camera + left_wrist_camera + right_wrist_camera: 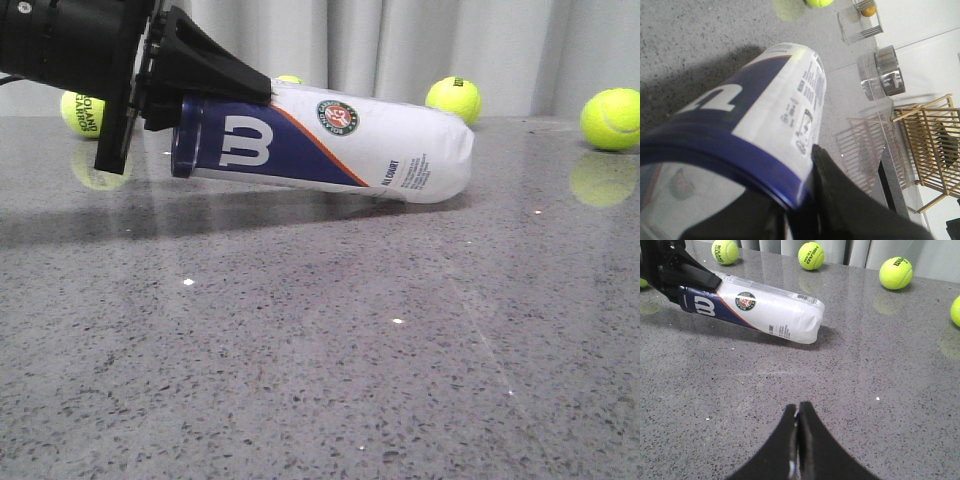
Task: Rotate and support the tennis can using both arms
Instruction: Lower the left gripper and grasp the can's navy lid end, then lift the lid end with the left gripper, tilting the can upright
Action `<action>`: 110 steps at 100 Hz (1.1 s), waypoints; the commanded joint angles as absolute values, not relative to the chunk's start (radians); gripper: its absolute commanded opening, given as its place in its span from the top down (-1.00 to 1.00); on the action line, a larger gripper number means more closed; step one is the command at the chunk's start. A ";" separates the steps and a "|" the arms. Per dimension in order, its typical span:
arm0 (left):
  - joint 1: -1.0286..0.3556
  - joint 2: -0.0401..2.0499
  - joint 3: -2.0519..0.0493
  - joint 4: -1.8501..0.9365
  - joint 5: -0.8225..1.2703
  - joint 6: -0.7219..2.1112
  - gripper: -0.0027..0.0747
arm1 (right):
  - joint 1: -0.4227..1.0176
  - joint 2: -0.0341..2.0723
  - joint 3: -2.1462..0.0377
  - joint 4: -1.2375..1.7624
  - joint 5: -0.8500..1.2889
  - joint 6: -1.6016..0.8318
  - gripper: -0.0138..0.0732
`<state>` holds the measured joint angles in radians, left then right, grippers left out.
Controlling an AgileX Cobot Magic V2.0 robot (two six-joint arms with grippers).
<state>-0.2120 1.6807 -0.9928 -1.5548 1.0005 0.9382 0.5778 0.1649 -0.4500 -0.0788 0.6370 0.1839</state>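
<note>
Toward the far left of the desk [320, 380], the tennis can [330, 145] lies tilted, its white closed end resting on the surface and its navy rim lifted by the left gripper [215, 85], which is clenched on that rim. It looks light, stiff and slick-walled, so a rim pinch alone could slip or twist. The right gripper [797, 415], fingers pressed together and empty, hovers well apart near the front edge; cradling the white end seems the sensible support.

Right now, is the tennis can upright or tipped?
Tipped: the tennis can lies nearly flat, navy-rim end lifted by the left gripper, far end on the table.
</note>
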 commanded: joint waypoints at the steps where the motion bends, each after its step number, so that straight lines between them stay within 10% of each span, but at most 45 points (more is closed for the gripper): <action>1: -0.220 1.646 -1.016 -1.584 1.007 0.942 0.98 | 0.573 0.176 -0.472 -0.097 0.556 0.183 0.84; 44: -0.220 1.568 -1.064 -1.624 1.141 1.026 0.98 | 0.573 0.176 -0.472 -0.097 0.556 0.183 0.84; 110: -0.234 1.485 -1.632 -0.842 1.282 0.443 0.98 | 0.573 0.176 -0.472 -0.097 0.556 0.183 0.84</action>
<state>-0.2165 1.5347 -1.5515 -0.8862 1.2243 0.5197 0.5778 0.1649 -0.4500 -0.0788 0.6370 0.1839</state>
